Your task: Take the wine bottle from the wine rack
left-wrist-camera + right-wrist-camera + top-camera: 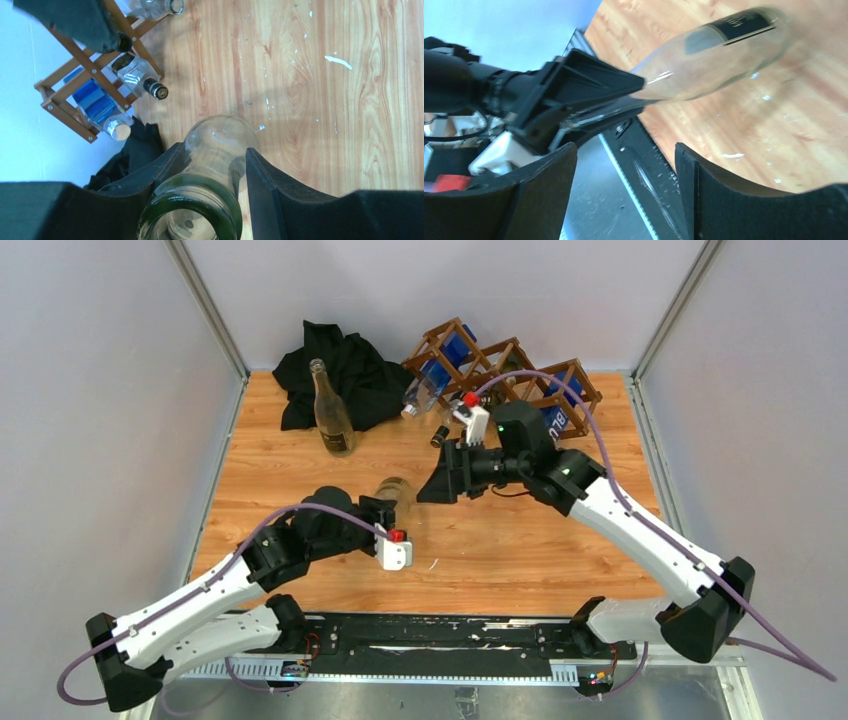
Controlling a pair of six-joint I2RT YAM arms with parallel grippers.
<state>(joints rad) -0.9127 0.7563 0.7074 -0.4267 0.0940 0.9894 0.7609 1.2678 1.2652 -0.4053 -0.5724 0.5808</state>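
Observation:
A clear wine bottle (pixel 396 489) with a green-rimmed mouth (pixel 190 215) and a dark label (pixel 739 22) hangs tilted over the middle of the table. My left gripper (pixel 388 508) is shut on the wine bottle's neck, its fingers (pixel 165 167) on either side of the glass. My right gripper (pixel 432 488) stands open just right of the bottle, with nothing between its fingers (pixel 704 185). The brown lattice wine rack (pixel 512 362) stands at the back of the table behind the right arm, and shows at the upper left in the left wrist view as the wine rack (pixel 75 95).
Blue-labelled bottles (pixel 435 380) lie in the rack's cells, necks pointing forward (pixel 150 87). A bottle with a black label (pixel 331 412) stands at the back left beside a crumpled black cloth (pixel 345 370). Grey walls close three sides. A metal rail (pixel 430 640) runs along the near edge.

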